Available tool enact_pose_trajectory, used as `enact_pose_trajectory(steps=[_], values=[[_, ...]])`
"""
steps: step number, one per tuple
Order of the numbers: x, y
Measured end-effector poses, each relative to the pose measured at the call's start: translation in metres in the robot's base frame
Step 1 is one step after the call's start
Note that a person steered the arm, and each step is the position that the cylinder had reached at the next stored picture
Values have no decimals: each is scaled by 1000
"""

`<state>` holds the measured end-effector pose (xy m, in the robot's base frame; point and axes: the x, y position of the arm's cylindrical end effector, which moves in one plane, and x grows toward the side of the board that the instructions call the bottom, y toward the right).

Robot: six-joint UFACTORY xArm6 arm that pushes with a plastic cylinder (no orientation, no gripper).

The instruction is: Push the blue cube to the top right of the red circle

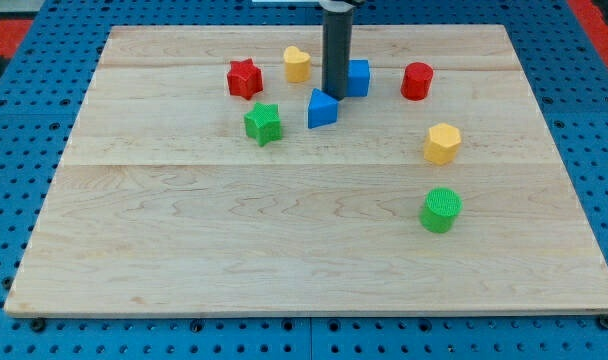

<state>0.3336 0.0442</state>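
You are looking at my tip (336, 95), the end of a dark rod with no claw to spread or pinch, sitting just left of the blue plastic cube (358, 77) and right beside the blue triangular block (322, 108). The red plastic cylinder (417, 80), your circle, is standing near the cube's right on the pale wooden board (284, 250). The cube is lying level with it, on its left, so most of the push seems to be remaining.
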Motion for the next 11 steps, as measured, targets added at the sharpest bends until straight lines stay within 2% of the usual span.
enact_pose_trajectory(steps=[2, 4, 5, 7, 9, 10, 11], values=[[-67, 18], [-85, 1], [-86, 52], [-95, 94], [-68, 93], [-74, 74], [-138, 119]])
